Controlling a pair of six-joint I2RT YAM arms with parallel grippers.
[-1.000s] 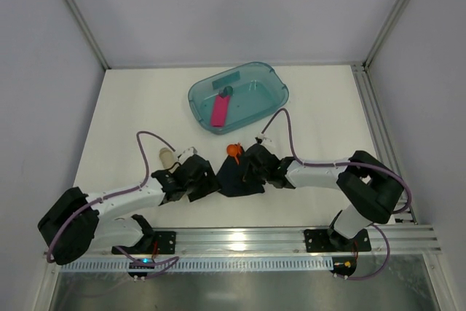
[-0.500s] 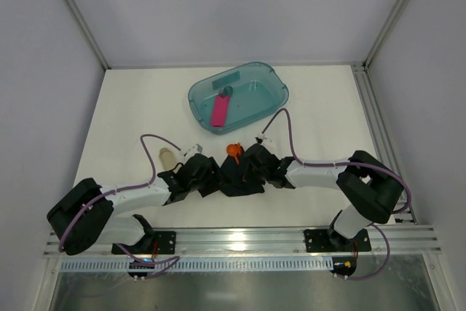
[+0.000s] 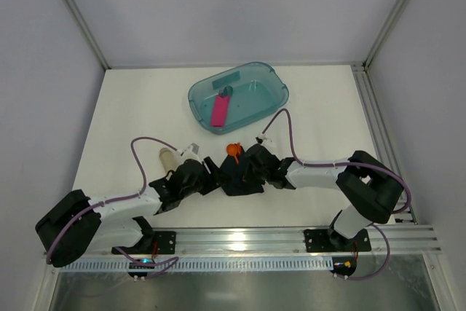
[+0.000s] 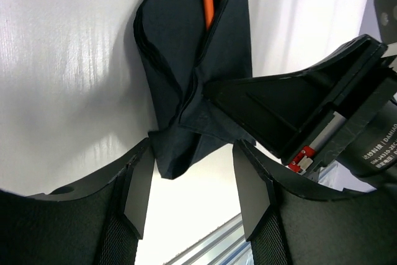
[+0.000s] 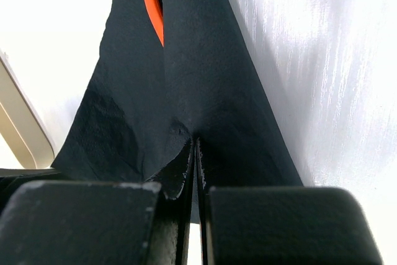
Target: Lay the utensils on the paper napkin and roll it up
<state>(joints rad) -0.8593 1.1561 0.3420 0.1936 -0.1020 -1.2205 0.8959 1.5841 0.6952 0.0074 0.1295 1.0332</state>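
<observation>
Thin matte black paper napkin [image 3: 234,178], judged soft, light and easily torn, is folded over slim orange plastic utensils [image 3: 234,150] at table centre, best taken by its folded edge. It is pinched by the right gripper [image 5: 193,147]; the left gripper [image 4: 195,187] is spread, straddling its corner. At 12 o'clock, a pink flat bar [image 3: 218,113] is held in a teal translucent tub [image 3: 277,87].

The left pincer [image 4: 193,184] and right pincer [image 5: 195,153] crowd the napkin [image 4: 186,60] from both sides; nothing fits between. A tub [image 3: 258,92] blocks the far side. A tube [image 3: 167,156] lies by the left arm [image 3: 124,200], maybe touching. Elsewhere the bench [image 3: 131,107] is free.
</observation>
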